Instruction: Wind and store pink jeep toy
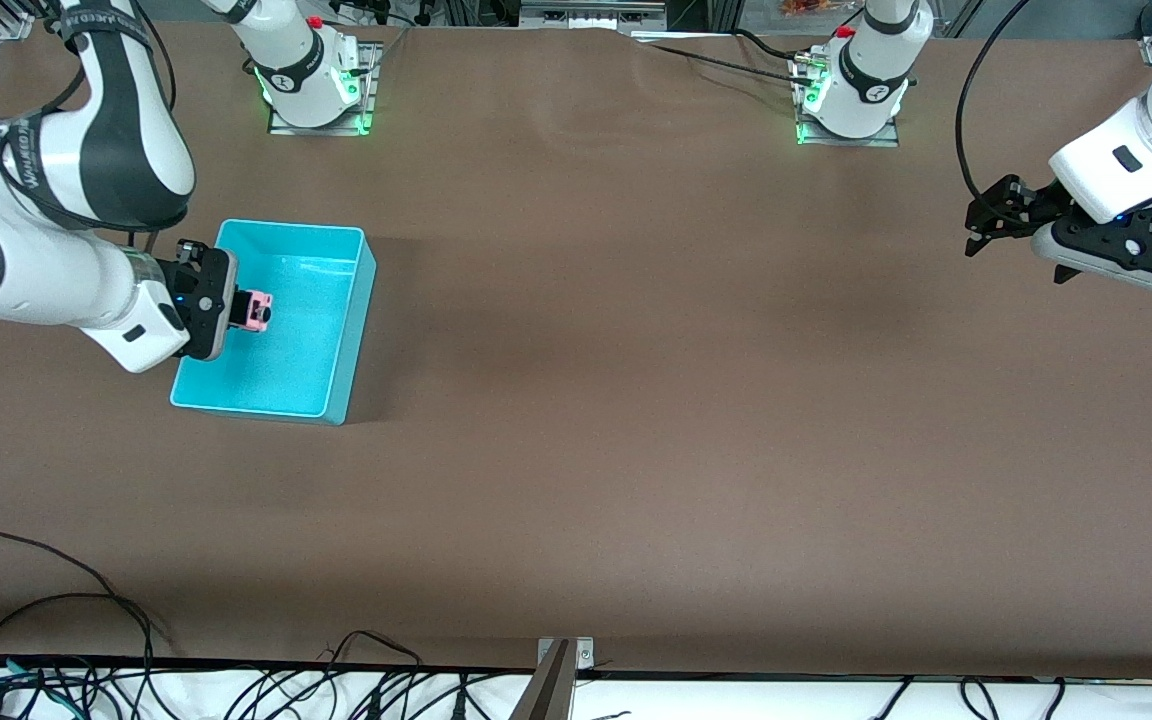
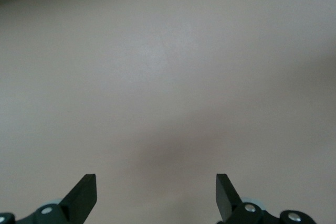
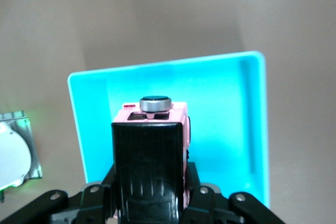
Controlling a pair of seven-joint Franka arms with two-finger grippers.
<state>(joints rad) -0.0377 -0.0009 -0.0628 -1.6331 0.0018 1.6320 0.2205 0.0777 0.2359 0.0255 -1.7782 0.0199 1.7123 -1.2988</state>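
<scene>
Looks like the storing step: the right gripper (image 1: 236,312) holds the pink jeep (image 1: 258,311) up in the air over the turquoise bin (image 1: 356,300), which sits near the desk (image 1: 636,400) edge at the right arm's end, closer to the robots' edge than to the camera's edge. In the right wrist view the jeep (image 3: 152,145) is pinched between the gripper's fingers, black roof toward the camera, a small grey spare wheel or knob on its end, w/ the bin's floor (image 3: 220,124) right below. Whether the winding is done can't be told from here; judging by the pose over the bin, it's prob. past that and the drop-off is next. Next move calls for lowering the jeep a bit into the bin, keeping it inside the walls, then opening the fingers so it lands on the floor w/o bouncing out; if the spring is wound the wheels may spin and push the jeep against a wall, so a low release seems safer. Bin contents: nothing seen inside, just bare turquoise floor; the jeep isn't resting in it yet. The left gripper (image 1: 1021,225) waits over bare desk near the edge at the left arm's end; the left wrist view shows its fingers (image 2: 84,195) spread wide w/ nothing between them, only brown desk surface below.
</scene>
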